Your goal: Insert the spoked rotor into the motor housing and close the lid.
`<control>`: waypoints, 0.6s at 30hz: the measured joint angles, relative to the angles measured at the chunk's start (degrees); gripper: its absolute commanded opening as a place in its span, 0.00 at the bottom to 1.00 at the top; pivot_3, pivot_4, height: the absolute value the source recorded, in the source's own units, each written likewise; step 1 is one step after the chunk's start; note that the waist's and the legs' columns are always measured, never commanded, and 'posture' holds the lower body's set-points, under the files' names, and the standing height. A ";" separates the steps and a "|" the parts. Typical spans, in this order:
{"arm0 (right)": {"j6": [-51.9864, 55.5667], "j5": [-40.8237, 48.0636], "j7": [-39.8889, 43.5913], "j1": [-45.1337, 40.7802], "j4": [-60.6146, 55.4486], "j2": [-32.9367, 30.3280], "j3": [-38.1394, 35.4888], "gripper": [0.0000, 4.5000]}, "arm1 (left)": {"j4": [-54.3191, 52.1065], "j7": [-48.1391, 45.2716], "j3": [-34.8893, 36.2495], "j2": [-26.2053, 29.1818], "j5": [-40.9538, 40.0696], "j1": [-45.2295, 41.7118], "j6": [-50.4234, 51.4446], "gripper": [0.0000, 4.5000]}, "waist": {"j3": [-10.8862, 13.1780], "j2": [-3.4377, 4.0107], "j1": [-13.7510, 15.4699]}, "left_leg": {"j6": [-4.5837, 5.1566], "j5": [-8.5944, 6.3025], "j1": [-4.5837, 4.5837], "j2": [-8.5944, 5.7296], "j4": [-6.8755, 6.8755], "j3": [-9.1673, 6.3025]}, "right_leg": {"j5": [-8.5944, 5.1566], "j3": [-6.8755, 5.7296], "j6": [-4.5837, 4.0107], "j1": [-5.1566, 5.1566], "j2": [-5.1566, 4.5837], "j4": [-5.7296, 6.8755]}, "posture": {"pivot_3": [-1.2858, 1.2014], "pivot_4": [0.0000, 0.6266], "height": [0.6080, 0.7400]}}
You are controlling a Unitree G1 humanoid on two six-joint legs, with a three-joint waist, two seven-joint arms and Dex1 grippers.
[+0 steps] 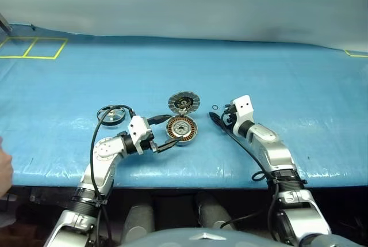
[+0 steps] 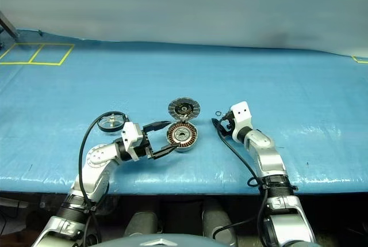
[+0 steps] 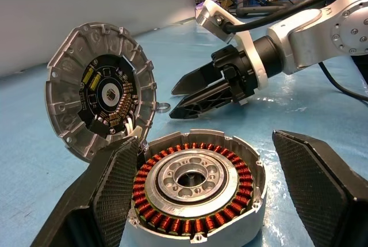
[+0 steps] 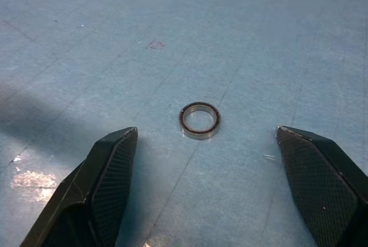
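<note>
The motor housing (image 1: 181,129) lies near the table's front with its copper winding ring and silver hub (image 3: 192,179) facing up. Its hinged lid (image 1: 183,102) stands open behind it, the dark inner face (image 3: 106,94) showing. My left gripper (image 1: 172,130) is open, and its fingers (image 3: 109,192) flank the housing's left side. The spoked rotor (image 1: 113,115) lies flat to the left, behind my left forearm. To the right of the housing my right gripper (image 1: 217,117) is open and low over the table, pointing at a tiny metal ring (image 4: 199,120) just ahead of its fingers (image 4: 106,172).
A blue cover (image 1: 287,80) spreads over the table, whose front edge (image 1: 190,178) runs just below the arms. Yellow tape squares (image 1: 31,48) mark the far left corner. My left arm's black cable (image 1: 95,135) loops beside the rotor. A person's hand (image 1: 4,172) shows at the left edge.
</note>
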 measured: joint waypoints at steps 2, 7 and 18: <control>-1.18 -0.54 -0.11 -1.46 2.38 0.50 -0.03 0.90 | -0.02 -0.32 0.00 0.14 -0.15 0.50 0.40 0.90 | 0.00 0.00 -0.07 | 0.00 0.00 0.00 0.01 -0.01 0.00 | 0.00 0.00 0.00 0.00 0.01 0.00 | 0.52 0.24 1.00; -3.43 -1.75 -0.15 -3.43 5.79 1.16 0.03 0.82 | -0.03 -0.69 0.00 0.45 -0.19 0.80 1.28 0.91 | 0.00 0.00 -0.34 | 0.00 0.00 0.01 0.00 0.00 0.00 | 0.00 0.00 0.00 0.02 0.00 0.00 | 0.52 0.24 1.00; -3.10 -1.87 -1.07 -3.66 6.05 2.28 -0.18 0.15 | -0.03 -0.43 0.00 0.86 -0.04 1.67 1.36 0.91 | -0.01 0.01 -0.51 | 0.00 0.00 0.05 0.01 -0.02 -0.01 | 0.00 0.00 -0.01 0.04 0.00 -0.01 | 0.52 0.24 1.00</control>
